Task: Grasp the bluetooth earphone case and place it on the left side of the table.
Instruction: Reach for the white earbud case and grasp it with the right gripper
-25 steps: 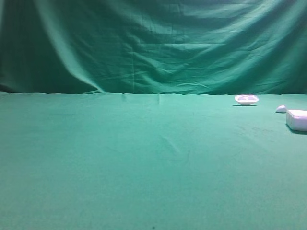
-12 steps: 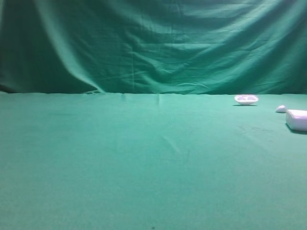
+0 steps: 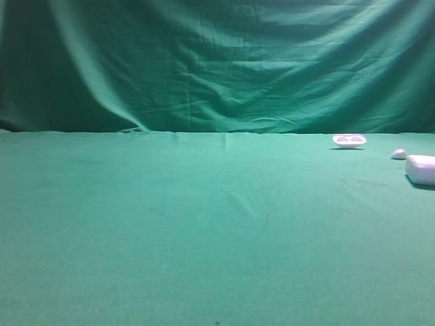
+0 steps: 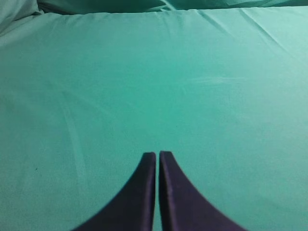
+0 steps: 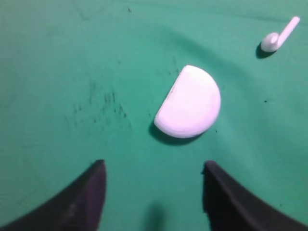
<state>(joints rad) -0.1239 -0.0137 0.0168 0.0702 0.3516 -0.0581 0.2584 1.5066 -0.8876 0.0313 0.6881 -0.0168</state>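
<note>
The bluetooth earphone case (image 3: 421, 169) is a smooth white rounded case lying on the green table (image 3: 204, 224) at the far right edge of the exterior view. In the right wrist view the case (image 5: 190, 102) lies just ahead of my right gripper (image 5: 154, 166), which is open and empty, with the case a little right of its centre line. My left gripper (image 4: 157, 154) is shut and empty over bare green cloth. Neither gripper shows in the exterior view.
A shallow white open tray (image 3: 349, 140) stands at the back right. A tiny white piece (image 3: 398, 154) lies between the tray and the case; the right wrist view shows it as an earbud (image 5: 279, 36) beyond the case. A green draped backdrop (image 3: 217, 61) closes the far side.
</note>
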